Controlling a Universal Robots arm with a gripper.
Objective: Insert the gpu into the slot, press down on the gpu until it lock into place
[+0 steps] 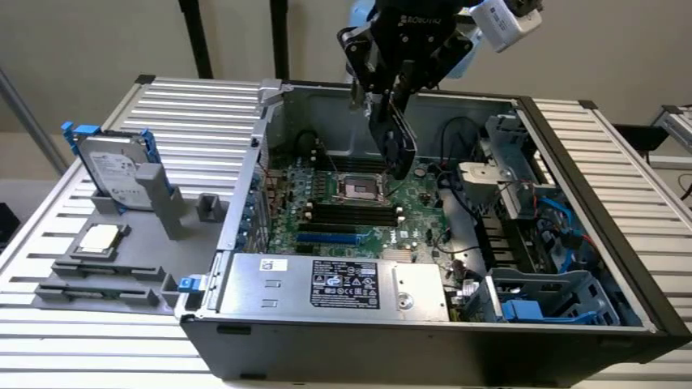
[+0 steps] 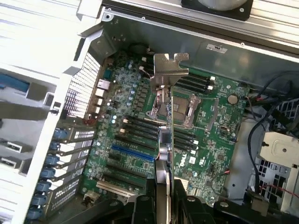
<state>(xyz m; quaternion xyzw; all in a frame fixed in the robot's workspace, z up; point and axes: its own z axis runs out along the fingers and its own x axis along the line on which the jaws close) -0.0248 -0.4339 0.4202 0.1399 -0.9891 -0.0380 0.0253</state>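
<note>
The gpu hangs on edge above the motherboard, pinched at its upper end between the fingers of the gripper. At the exterior view's left, a hard drive stands in a grey holder beside the open case. Further right lies the slot — bright blue, bare, just behind the silver power supply. Right again, the card hovers over the CPU socket, apart from the slot. The wrist view shows the card edge-on.
</note>
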